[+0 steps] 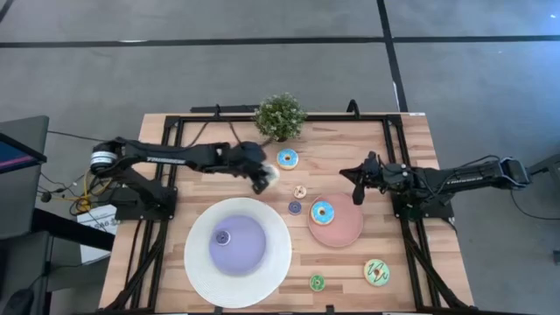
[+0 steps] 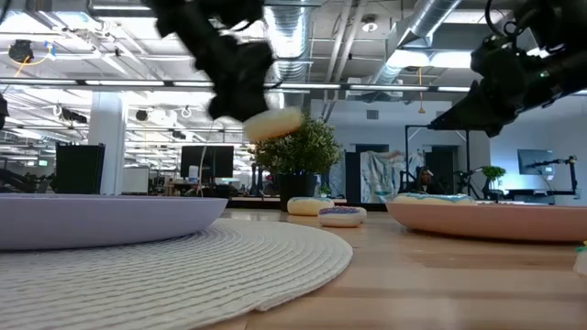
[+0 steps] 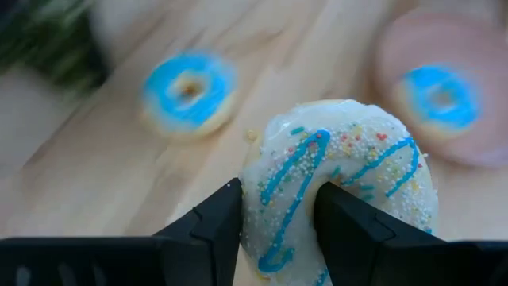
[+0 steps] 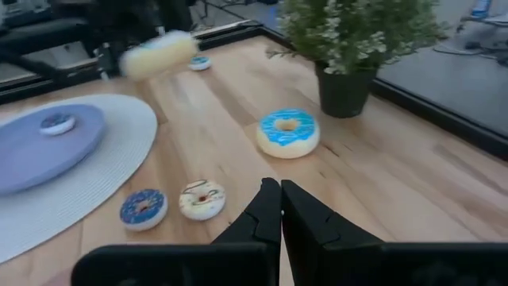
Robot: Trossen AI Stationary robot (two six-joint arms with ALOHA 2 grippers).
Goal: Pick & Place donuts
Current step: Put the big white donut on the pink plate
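Your left claw (image 3: 278, 214): two dark fingers clamped through the ring of a white-iced toy donut with blue drizzle and coloured sprinkles (image 3: 341, 183), one finger in the hole and one outside. In the low view you see the donut lifted clear of the wooden counter (image 1: 350, 157), in front of the plant.

Next to that claw on the counter: a bigger blue-iced donut (image 1: 287, 158), lying flat just beside the small potted green plant (image 1: 280, 116) at the far edge.

Toward the middle: a tiny white-iced donut (image 1: 300, 191) and a tiny dark blue donut (image 1: 295, 207), close together but apart, between the large placemat and the pink plate.

On your left side: a large round white woven placemat with a purple plate on it, carrying one tiny purple donut (image 1: 222, 236) on the purple part.

On your right side: a round pink plate (image 1: 335, 222) with a second blue-iced donut (image 1: 322, 211) lying flat on it.

Near edge of the counter: a tiny green donut (image 1: 317, 282) and, a little to its right, a bigger green-iced donut (image 1: 377, 272), both flat on the wood.

Your right claw (image 4: 280, 208): fingers pressed together, holding nothing, hanging above the counter just beyond the pink plate on its right side.
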